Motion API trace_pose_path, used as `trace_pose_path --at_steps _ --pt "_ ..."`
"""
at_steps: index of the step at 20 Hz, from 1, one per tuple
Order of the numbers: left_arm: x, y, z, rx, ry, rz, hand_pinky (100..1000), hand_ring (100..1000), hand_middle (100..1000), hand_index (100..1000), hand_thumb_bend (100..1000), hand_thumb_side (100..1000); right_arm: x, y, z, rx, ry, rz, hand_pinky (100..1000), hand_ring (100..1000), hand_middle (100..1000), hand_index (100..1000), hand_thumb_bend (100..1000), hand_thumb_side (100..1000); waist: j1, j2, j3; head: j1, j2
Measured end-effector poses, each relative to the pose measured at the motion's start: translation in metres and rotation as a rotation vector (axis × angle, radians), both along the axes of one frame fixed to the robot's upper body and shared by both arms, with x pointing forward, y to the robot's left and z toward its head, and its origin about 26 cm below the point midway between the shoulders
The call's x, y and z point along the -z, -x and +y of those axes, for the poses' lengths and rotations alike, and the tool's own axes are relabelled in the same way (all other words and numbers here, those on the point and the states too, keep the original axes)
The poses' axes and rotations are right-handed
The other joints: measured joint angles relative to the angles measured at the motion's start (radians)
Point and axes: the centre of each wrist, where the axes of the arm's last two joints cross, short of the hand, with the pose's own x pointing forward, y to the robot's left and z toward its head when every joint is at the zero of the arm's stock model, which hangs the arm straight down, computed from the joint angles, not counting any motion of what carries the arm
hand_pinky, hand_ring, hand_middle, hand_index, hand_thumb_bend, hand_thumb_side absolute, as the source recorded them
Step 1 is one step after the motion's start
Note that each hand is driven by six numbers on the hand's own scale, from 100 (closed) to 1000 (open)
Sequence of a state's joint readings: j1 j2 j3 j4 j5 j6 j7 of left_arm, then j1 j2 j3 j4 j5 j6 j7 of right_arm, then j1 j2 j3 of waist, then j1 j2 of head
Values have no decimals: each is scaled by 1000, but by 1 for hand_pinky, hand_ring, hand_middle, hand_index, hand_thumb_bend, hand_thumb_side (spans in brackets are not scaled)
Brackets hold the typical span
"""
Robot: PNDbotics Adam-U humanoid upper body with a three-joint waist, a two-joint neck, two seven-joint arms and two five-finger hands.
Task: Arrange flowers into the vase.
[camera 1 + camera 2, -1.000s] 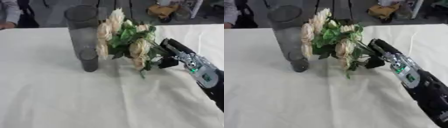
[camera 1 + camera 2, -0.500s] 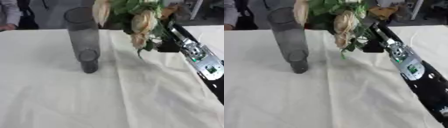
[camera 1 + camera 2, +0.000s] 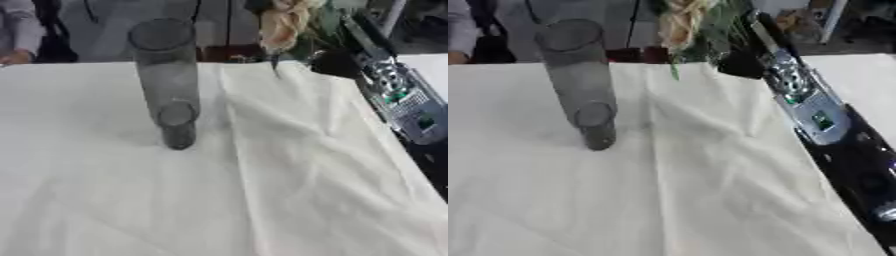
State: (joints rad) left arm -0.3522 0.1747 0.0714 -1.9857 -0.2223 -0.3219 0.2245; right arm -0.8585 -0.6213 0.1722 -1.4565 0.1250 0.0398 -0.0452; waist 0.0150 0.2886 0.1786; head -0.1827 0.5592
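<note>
You have one tall smoky-grey transparent cylinder vase (image 3: 170, 82) standing upright on the white cloth-covered table (image 3: 262, 190), left of centre, and one bunch of cream flowers with green leaves (image 3: 689, 22) raised off the cloth at the far edge, up and to the right of the vase mouth, with a green stem tip hanging down just over the far cloth edge. How many blooms are in the bunch you cannot count, since the top edge cuts it off. Only one arm shows: your right arm runs in from the near right to the far centre, and your right hand (image 3: 741, 62) is at the bunch's lower part; whether its fingers are curled round the stems you cannot tell, because they are dark and blurred against the leaves. The bunch and the vase are apart, not touching. Near and left of the vase the cloth lies bare but creased, with folds running from far centre toward the near right
</note>
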Motion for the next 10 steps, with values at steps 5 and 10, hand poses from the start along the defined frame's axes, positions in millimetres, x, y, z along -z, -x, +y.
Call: trace_pose_path --at_steps 5,10 --pt "1 0 0 -1 1 2 723 879 951 961 100 1000 -29 -1 28 -61 -90 -84 100 100 100 100 415 461 -4 -8 6 -5 0" --pt "3 1 1 -3 1 10 722 878 951 960 100 1000 -54 -1 56 -122 -213 -172 100 100 100 100 379 456 -5 -11 8 -13 1"
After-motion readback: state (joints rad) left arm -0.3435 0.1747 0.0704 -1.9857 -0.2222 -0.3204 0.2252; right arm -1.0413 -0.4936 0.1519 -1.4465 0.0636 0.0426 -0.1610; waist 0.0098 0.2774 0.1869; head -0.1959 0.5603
